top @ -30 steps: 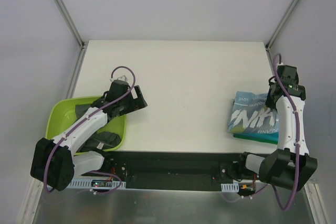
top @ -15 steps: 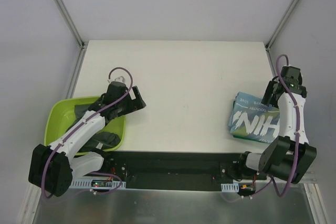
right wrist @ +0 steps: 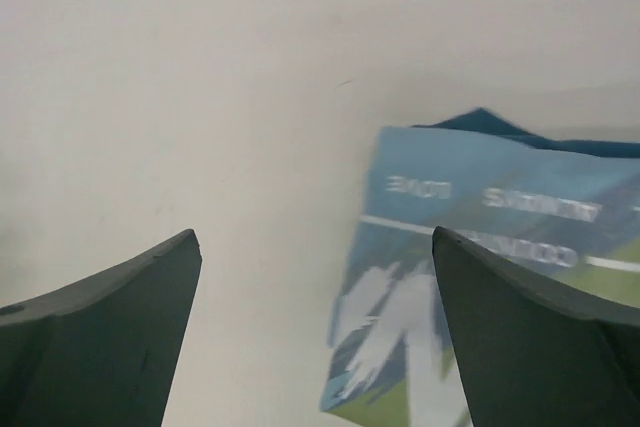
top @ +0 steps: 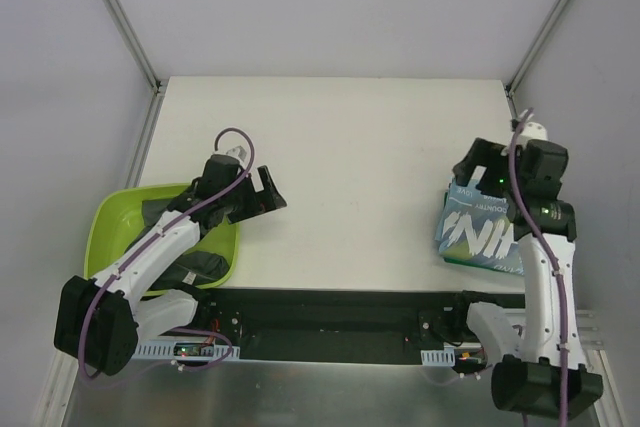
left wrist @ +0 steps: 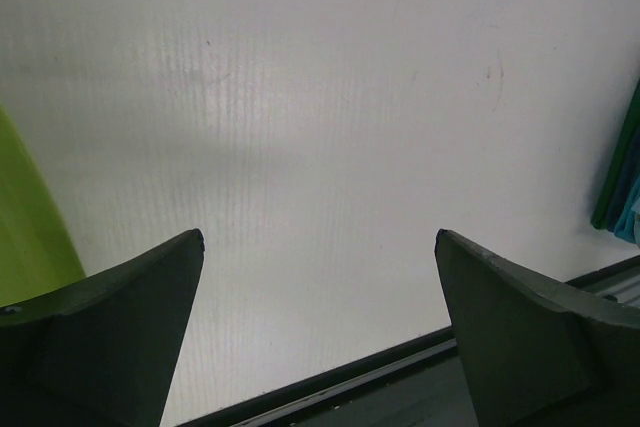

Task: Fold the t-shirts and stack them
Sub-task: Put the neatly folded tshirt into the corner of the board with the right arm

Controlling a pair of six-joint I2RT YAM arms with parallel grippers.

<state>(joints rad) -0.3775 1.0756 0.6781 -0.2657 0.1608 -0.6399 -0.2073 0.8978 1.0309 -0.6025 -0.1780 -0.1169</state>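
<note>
Two dark grey crumpled cloth t-shirts (top: 158, 211) sit bunched in the lime-green plastic tub (top: 98, 229) at the table's near left, not yet folded. Risk: they lie close together, so one pinch could lift both, or a low reach could catch the tub rim and drag the tub along.

The left gripper (left wrist: 318, 235) hangs over the bare white table (top: 350, 127) just right of the tub, with its jaws wide apart and nothing between them. It is off the cloth, so it has to reach back over the rim, and that is where a snag looks likely.

The centre of the table holds nothing that shows.

The right gripper (right wrist: 315, 237) has its jaws spread wide and holds nothing. It hovers over the far-left corner of the folded light blue t-shirt with white print (top: 478, 232). That shirt lies on top of the folded teal t-shirt (right wrist: 485, 124) near the right front edge of the table. Risks here:
- A finger dipping at that corner could hook the top layer and flip the fold open.
- The blue shirt looks slightly skewed over the teal one, so another shirt added on top may slide.
- The stack is close to the near edge, so a sideways nudge could push it off.
</note>
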